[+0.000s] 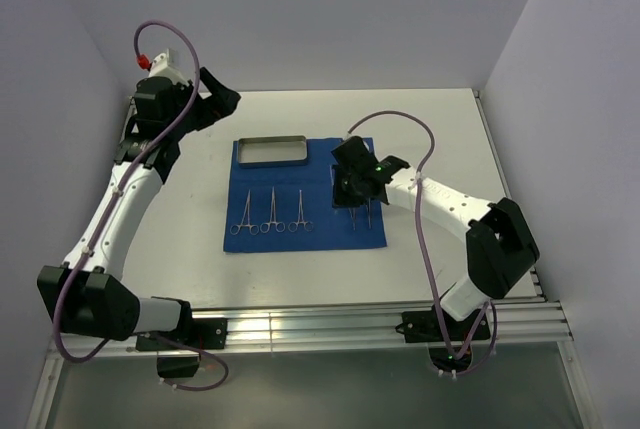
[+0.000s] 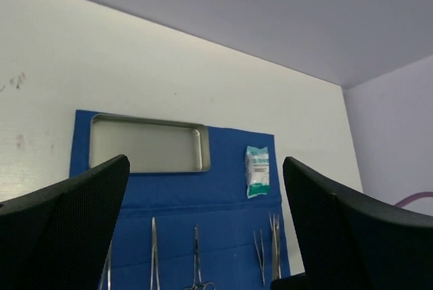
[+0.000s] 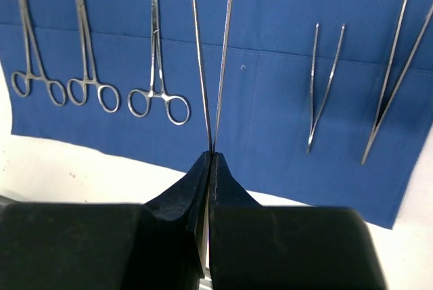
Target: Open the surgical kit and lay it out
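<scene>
The surgical kit's royal-blue cloth lies spread flat, with the steel tray on its far left corner. Three ring-handled clamps lie side by side on the cloth's left half. My right gripper is shut on the joined end of long tweezers, whose arms point away over the cloth. Two more tweezers lie to the right. A white-green packet rests on the cloth's far right. My left gripper is open and holds nothing, raised near the back left.
White walls close in the table on the left, back and right. The right arm reaches in from the right over the cloth's right part. A metal rail runs along the near edge.
</scene>
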